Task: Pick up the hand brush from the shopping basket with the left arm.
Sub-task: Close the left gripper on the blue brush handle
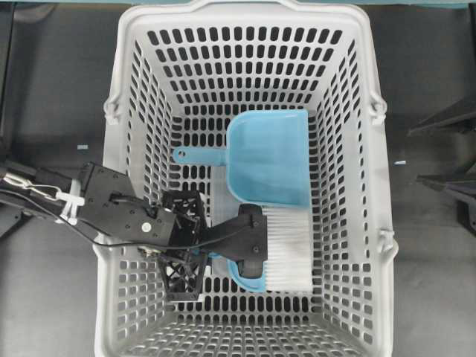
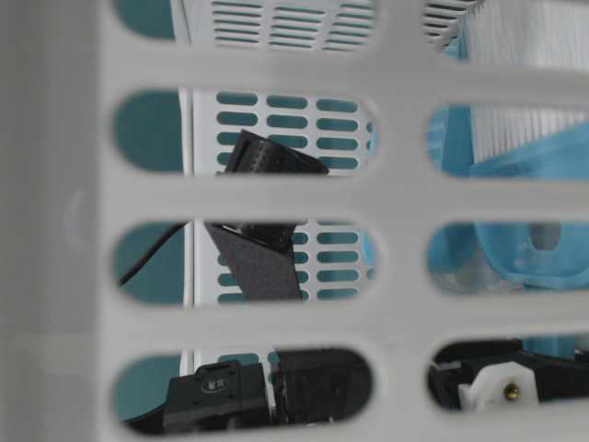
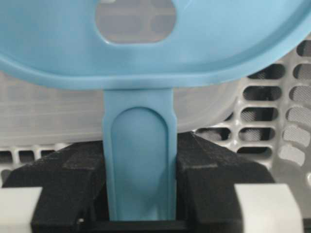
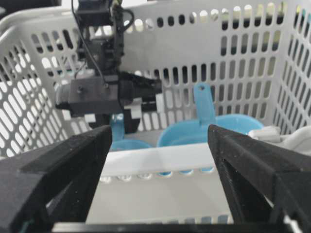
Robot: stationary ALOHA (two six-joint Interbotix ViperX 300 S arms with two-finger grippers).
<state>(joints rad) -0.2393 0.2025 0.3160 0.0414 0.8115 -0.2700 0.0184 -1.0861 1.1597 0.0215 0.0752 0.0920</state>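
The light-blue hand brush (image 1: 286, 249) with wide white bristles lies in the near half of the light-grey shopping basket (image 1: 119, 149). My left gripper (image 1: 214, 257) reaches in over the left wall and is shut on the brush's thin handle (image 3: 140, 145); both black fingers (image 3: 68, 179) press against its sides. The rounded body with its hole (image 3: 136, 19) is just beyond the jaws. The right wrist view shows the left gripper (image 4: 116, 124) pointing down with the brush (image 4: 127, 144) under it. My right gripper (image 4: 158, 170) is open and empty, outside the basket's rim (image 4: 160, 160).
A light-blue flat dustpan (image 1: 271, 160) lies in the basket's middle, touching the brush's bristles; it also shows in the right wrist view (image 4: 209, 131). The slotted basket walls (image 2: 276, 198) enclose the left gripper on all sides. Dark table surrounds the basket.
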